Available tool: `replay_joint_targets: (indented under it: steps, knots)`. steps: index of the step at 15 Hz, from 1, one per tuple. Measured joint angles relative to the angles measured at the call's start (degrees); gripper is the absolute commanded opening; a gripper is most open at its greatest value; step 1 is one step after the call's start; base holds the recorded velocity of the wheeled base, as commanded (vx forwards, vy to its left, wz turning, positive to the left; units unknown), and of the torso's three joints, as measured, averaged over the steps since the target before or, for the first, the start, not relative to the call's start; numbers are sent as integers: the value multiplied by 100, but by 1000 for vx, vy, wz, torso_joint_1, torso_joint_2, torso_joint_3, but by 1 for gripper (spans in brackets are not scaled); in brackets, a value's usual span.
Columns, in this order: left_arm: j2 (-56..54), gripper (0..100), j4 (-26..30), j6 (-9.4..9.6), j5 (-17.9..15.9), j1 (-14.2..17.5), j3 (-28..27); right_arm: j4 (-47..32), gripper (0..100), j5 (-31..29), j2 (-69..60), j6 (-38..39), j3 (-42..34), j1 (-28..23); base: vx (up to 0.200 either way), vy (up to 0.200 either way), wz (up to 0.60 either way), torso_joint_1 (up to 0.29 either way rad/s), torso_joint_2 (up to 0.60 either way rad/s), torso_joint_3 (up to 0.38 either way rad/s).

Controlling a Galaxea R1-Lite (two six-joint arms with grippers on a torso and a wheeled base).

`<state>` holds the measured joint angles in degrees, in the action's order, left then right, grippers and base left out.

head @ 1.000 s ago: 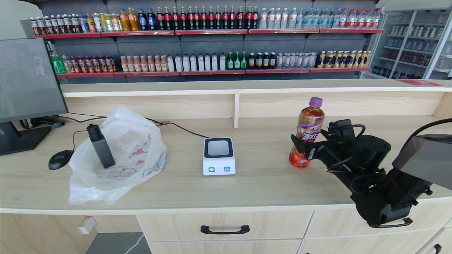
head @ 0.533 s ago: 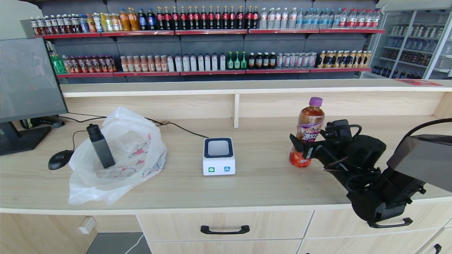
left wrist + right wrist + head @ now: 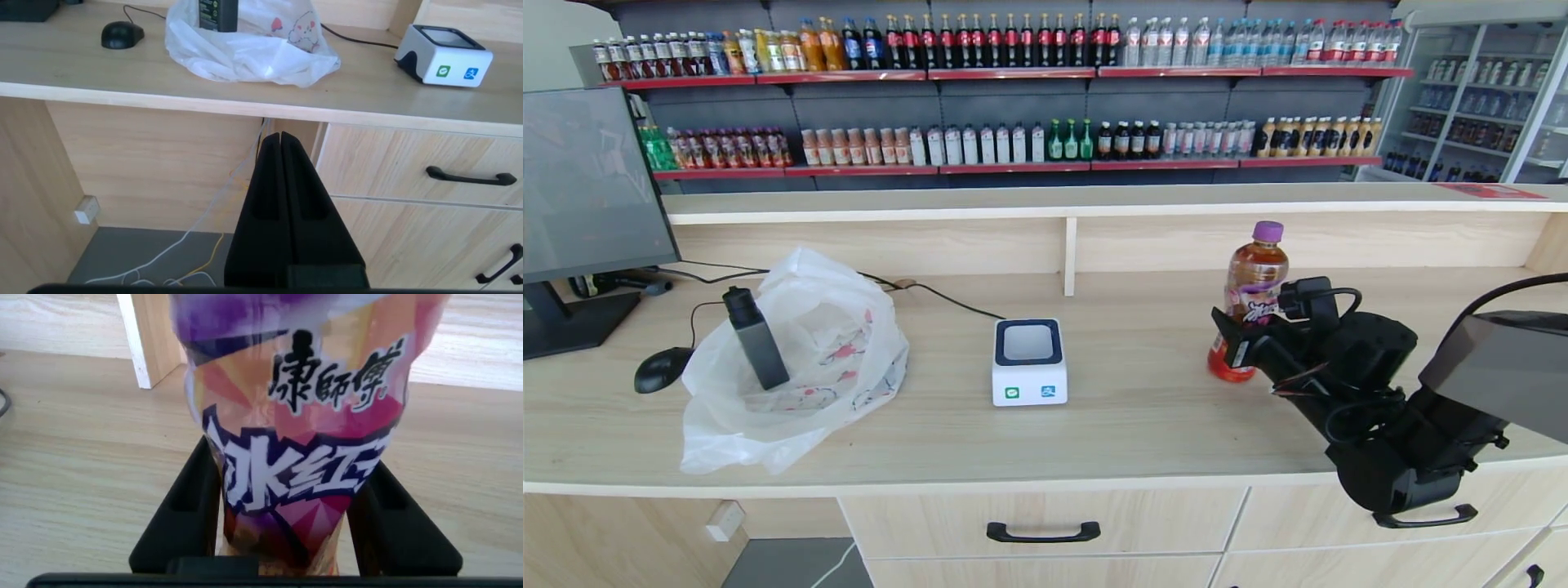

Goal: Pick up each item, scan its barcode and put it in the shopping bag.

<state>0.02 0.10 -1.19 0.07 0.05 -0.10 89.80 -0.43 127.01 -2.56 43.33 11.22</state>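
"Two pincers on this rig. How does each one stand?"

"The right pincer (image 3: 1235, 341) is clamped round the lower half of the tea bottle (image 3: 1254, 282), with one finger on each side of the label. The left pincer (image 3: 280, 139) has its fingers pressed flat together with nothing between them. It hangs below the edge of the worktop (image 3: 1135, 408), in front of the open space left of the drawers."

"Where is the tea bottle?"

"On the right-hand part of the worktop, close to upright, purple cap on top, well apart from the scanner (image 3: 1029, 361). I cannot tell whether its base touches the wood."

"And the bag?"

"The shopping bag (image 3: 800, 384), white plastic, lies open on the left part, and a dark grey bottle (image 3: 756, 339) stands in it. The scanner sits between the bag and the tea bottle, its window facing up. A black mouse (image 3: 662, 369) lies just beside the bag on the far left, with a monitor (image 3: 588, 180) behind it."
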Motion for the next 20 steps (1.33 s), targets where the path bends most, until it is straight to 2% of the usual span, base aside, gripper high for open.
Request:
replay_joint_targets:
  steps: [12, 15, 20]
  knots:
    - [0, 0, 1, 18, -5, 0, 0, 11, 0, 7, -488, 90, -179, 11, 0, 0, 0, 0, 0, 0]
    - [0, 0, 0, 84, -7, -5, 0, 11, 0, 7, -817, 93, -433, 79, 0, 0, 0, 0, 0, 0]
    - [0, 0, 0, 88, -7, -5, 0, 17, 0, 11, -1816, 98, -1298, 363, 0, 0, 0, 0, 0, 0]
